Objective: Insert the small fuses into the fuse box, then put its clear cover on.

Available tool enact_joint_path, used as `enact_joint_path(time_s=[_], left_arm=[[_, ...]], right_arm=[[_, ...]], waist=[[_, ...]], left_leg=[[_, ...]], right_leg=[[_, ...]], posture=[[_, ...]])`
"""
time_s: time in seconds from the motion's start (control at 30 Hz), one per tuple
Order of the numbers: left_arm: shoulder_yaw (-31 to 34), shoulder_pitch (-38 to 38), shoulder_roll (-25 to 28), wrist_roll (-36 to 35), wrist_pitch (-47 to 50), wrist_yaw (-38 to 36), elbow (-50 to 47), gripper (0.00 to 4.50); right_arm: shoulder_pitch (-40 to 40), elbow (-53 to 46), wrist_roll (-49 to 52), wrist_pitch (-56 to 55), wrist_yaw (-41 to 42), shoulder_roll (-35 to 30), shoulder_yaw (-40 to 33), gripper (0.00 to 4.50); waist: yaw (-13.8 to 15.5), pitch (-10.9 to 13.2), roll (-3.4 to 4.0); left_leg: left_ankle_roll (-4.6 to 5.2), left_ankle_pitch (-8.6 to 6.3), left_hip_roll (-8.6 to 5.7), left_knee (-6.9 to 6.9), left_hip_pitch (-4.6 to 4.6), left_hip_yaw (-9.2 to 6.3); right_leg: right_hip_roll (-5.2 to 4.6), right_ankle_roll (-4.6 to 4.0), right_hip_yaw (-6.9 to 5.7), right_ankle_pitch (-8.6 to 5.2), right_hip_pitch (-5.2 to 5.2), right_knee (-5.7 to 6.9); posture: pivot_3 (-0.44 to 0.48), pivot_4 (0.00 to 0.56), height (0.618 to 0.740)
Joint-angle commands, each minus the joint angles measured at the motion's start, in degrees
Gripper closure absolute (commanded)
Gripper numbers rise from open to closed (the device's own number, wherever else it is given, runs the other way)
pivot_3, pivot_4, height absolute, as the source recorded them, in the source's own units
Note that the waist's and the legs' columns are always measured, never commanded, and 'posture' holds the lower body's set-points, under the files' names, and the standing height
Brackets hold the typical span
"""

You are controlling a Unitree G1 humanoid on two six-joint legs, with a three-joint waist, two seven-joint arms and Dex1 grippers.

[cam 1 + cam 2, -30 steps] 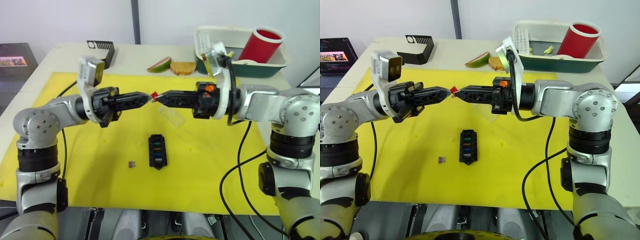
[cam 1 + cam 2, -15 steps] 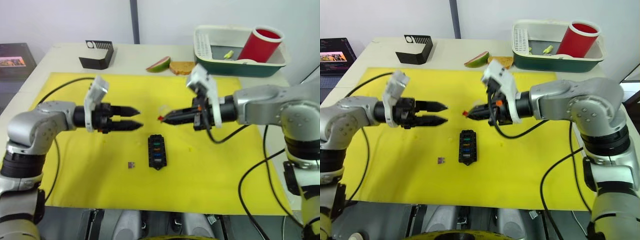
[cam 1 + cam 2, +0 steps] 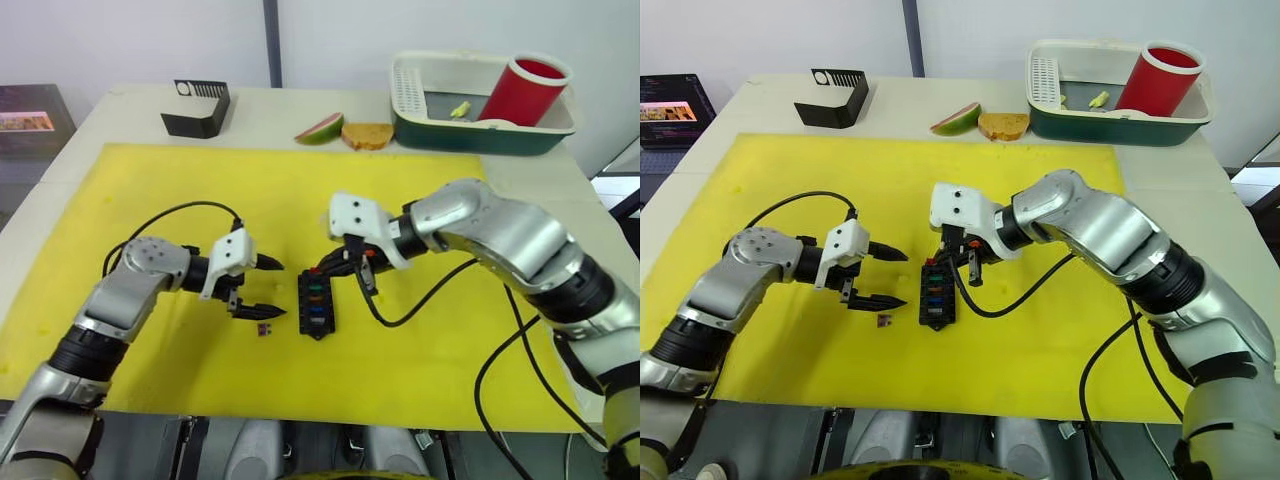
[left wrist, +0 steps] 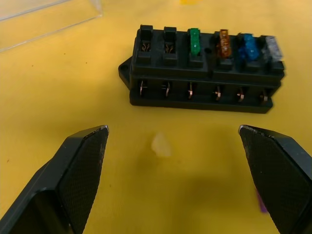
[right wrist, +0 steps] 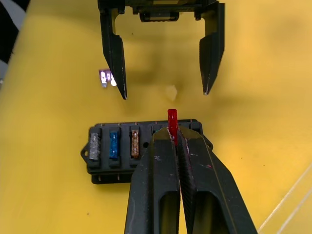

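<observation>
The right gripper (image 5: 173,132) has its fingers pinched on the red fuse (image 5: 172,122), which stands out past the fingertips directly over the box (image 4: 202,68). Green, amber, blue and grey fuses sit in the box; two end slots look empty. To seat the red one well, I'd keep it upright, line its blades with an empty slot, then press straight down without rocking. The left gripper (image 4: 178,161) hangs just beside the box, fingers spread wide and empty. The purple fuse (image 5: 107,77) lies on the yellow mat just outside one left finger. The cover (image 4: 48,19) lies beyond the box.
</observation>
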Motion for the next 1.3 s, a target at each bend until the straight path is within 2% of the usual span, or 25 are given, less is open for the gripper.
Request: enact_joint_path(time_s=[0.03, 0.7, 1.3], left_arm=[[1.54, -0.03, -0.39, 0.11, -0.78, 0.27, -0.95, 0.01], [1.81, 0.43, -1.27, -0.02, 0.46, 1.58, -2.44, 0.01], [1.76, 0.25, -1.50, 0.17, 0.51, 2.33, -2.52, 0.01]], right_arm=[[-1.33, -0.05, -3.16, -0.90, 2.01, 0.86, -0.44, 4.50], [-0.14, 4.17, -13.15, -2.76, 7.88, 4.89, 1.55, 4.50], [0.55, 5.22, -16.88, -2.93, 10.84, 6.83, 1.98, 4.50]], waist=[[-0.03, 0.00, 0.00], [-0.09, 0.00, 0.00], [-0.07, 0.00, 0.00]], left_leg=[[0.00, 0.00, 0.00, 0.00, 0.00, -0.01], [-0.01, 0.00, 0.00, 0.01, 0.00, -0.02], [-0.01, 0.00, -0.01, 0.03, 0.00, -0.01]], right_leg=[[0.00, 0.00, 0.00, 0.00, 0.00, 0.00], [-0.02, -0.01, -0.01, 0.00, 0.00, 0.02], [-0.02, 0.00, -0.02, 0.00, 0.00, 0.05]], posture=[[0.000, 0.150, 0.740], [0.000, 0.150, 0.740], [0.000, 0.150, 0.740]])
